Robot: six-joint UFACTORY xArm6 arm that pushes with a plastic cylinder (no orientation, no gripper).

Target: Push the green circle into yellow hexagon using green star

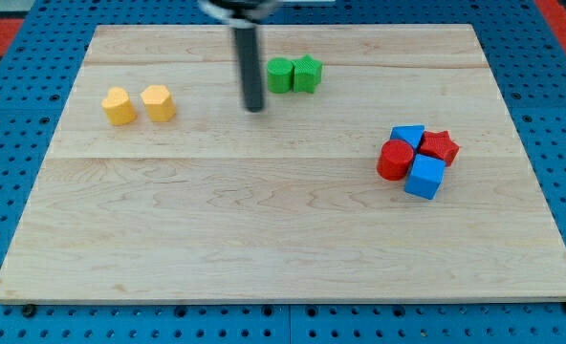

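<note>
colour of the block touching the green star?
Green: the green circle sits against the green star, camera view.

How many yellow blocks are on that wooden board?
2. A yellow block sits near the view's left edge, with the yellow hexagon just to its right, the two close together. None seems hidden.

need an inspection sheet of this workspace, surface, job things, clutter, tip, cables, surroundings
surface: pale wooden board, flat.
job's things: green circle and green star touching, star on the view's right, near the view's top; yellow hexagon at the view's left.
clutter: second yellow block beside the hexagon; cluster at the view's right of red circle, red star, two blue blocks.
grippers: none; my tip sits just left of the green circle, below it, apart.
cables: nothing seen.
surroundings: blue pegboard around the board.
</note>
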